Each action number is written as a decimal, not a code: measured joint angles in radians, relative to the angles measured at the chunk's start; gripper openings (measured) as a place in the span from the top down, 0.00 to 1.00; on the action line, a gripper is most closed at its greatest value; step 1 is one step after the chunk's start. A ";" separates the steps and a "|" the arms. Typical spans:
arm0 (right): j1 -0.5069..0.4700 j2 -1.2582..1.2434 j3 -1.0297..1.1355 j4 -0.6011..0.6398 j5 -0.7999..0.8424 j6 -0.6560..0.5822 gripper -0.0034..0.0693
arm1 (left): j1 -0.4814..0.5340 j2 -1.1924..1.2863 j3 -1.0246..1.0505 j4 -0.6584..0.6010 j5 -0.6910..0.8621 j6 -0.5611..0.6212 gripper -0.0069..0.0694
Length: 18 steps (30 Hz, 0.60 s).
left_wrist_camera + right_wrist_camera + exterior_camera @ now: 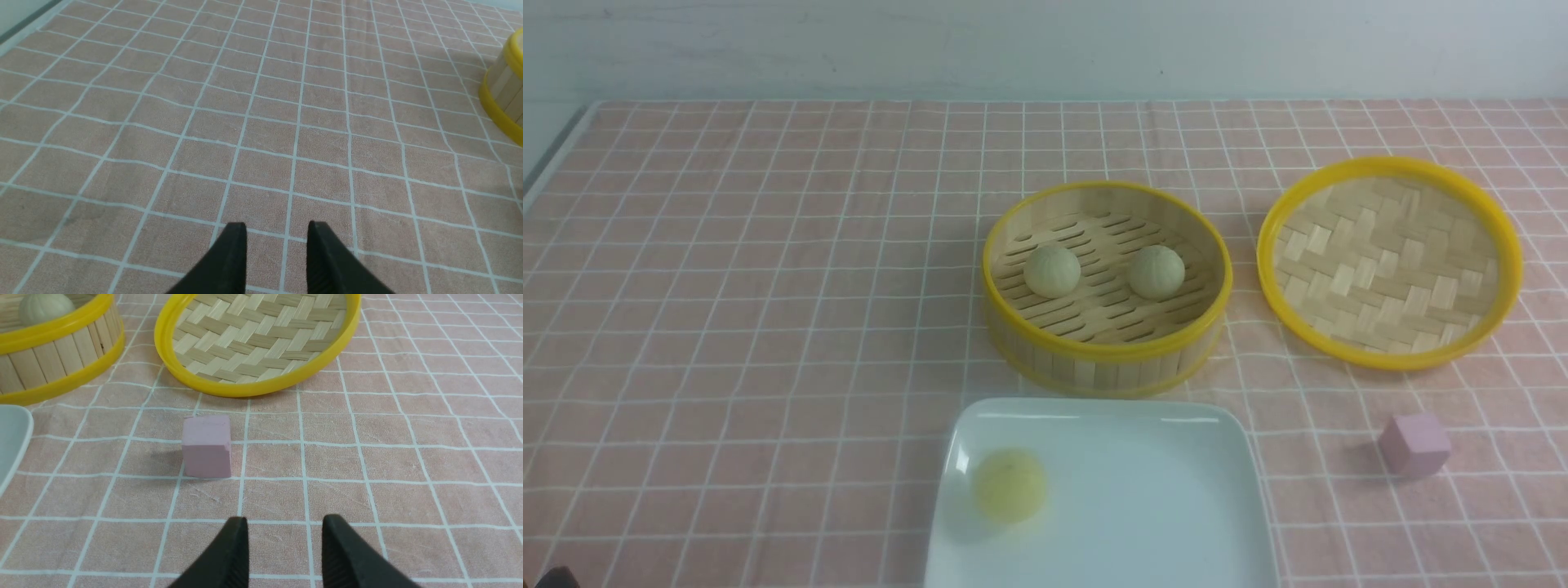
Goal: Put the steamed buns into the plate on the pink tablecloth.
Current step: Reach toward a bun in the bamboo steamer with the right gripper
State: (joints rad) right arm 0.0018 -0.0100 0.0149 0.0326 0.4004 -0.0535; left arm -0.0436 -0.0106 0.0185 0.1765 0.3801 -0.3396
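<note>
**A:** How far along is it?

**B:** Nearest first. The left pincer (277, 245) hangs over bare pink tablecloth (261, 122). Its jaws are parted, only cloth shows in the gap, and it grips nothing. The right pincer (284, 539) is parted and empty too, and the small pink cube (206, 446) sits a little way ahead of it.

**A:** And the plate?

**B:** The white square plate (1143, 490) sits at the near side of the worktop (547, 159). One steamed bun (1009, 485) lies in its left part. That bun looks blurred and yellowish, so I can't tell whether it has come to rest.

**A:** So one is in. The others?

**B:** Just beyond the plate's far rim stands the bamboo steamer basket (1107, 351). On its slats sit the left bun (1052, 271) and the right bun (1156, 272), side by side and apart. To the right of the basket, the woven bamboo lid (1388, 261) lies on the cloth, its hollow side up.

**A:** Your verdict?

**B:** Roughly a third done, I'd say, with two buns left to lift out and set down. The basket is uncovered, so nothing seems to bar the reach. The cube plays no part in the job.
</note>
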 joint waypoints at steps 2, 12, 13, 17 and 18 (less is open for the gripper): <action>0.000 0.000 0.000 0.000 0.000 0.000 0.62 | 0.000 0.000 0.000 0.000 0.000 0.000 0.60; 0.000 0.000 0.007 0.356 -0.027 0.340 0.62 | 0.000 0.000 0.003 -0.403 -0.019 -0.358 0.59; 0.000 0.000 0.010 0.445 -0.027 0.412 0.62 | 0.000 0.000 0.004 -0.467 -0.019 -0.429 0.59; 0.000 0.000 0.012 0.597 -0.007 0.503 0.62 | 0.000 0.000 0.008 -0.603 -0.019 -0.553 0.59; 0.000 0.000 0.012 0.609 -0.004 0.508 0.62 | 0.000 0.000 0.008 -0.608 -0.019 -0.558 0.59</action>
State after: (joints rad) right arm 0.0018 -0.0100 0.0269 0.6420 0.3966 0.4548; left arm -0.0436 -0.0106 0.0261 -0.4317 0.3612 -0.8971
